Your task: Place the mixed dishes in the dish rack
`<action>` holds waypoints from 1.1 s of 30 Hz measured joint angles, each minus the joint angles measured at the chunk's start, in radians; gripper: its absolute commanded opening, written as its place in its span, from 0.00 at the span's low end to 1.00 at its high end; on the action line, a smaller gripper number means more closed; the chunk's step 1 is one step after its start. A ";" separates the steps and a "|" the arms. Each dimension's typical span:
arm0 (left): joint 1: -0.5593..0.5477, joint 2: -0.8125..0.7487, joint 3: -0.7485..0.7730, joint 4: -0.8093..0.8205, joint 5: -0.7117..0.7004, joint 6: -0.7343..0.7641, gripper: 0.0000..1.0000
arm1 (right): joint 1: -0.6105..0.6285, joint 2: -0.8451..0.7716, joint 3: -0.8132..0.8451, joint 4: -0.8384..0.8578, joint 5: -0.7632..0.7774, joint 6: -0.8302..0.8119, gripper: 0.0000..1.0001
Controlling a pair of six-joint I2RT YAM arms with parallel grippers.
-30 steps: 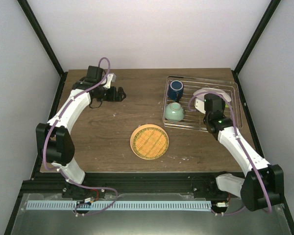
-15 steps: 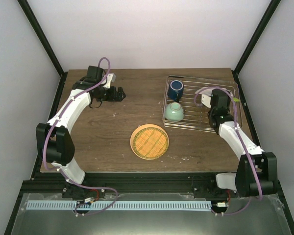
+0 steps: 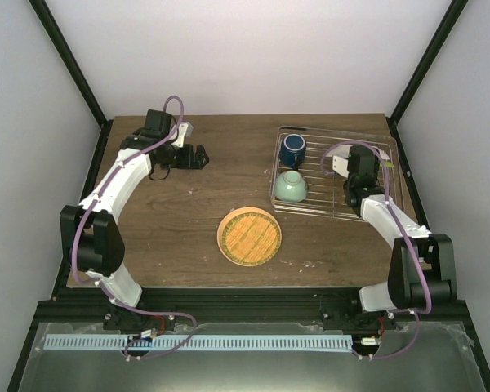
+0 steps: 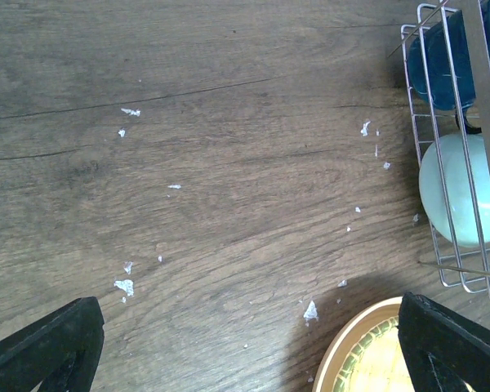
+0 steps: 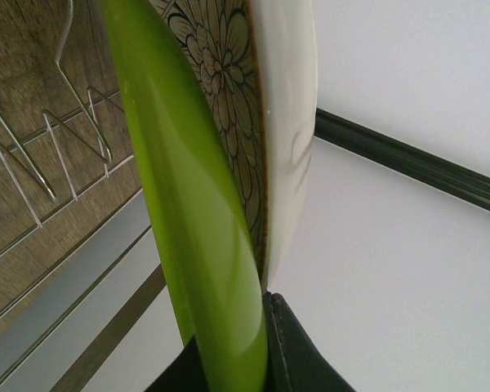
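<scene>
Over right end of rack (image 3: 310, 209) | right gripper (image 5: 238, 367), pinching green plate (image 5: 188, 204), has swung in, tipping it upright: slotting likely next | left gripper (image 3: 198, 157) spread | woven plate (image 3: 249, 236) waits on table (image 3: 171, 229)

- Left arm (image 3: 122, 175) stretches to the far side; left gripper (image 3: 201, 156) points right, fingers (image 4: 49, 347) spread wide, holding nothing.
- Right arm (image 3: 392, 224) reaches forward; right gripper (image 3: 374, 167) is pinched on the green plate (image 5: 196, 245).
</scene>
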 measured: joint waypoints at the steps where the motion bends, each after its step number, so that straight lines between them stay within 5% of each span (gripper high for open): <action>1: 0.000 0.000 0.000 0.000 0.000 0.000 1.00 | 0.000 0.000 0.000 0.000 0.000 0.003 0.01; 26: 0.000 0.000 0.000 0.000 -0.006 0.000 1.00 | 0.035 0.003 0.000 -0.017 -0.031 0.120 0.01; 33: 0.000 0.000 0.000 0.000 -0.006 0.000 1.00 | 0.054 0.029 -0.001 -0.013 -0.028 0.141 0.16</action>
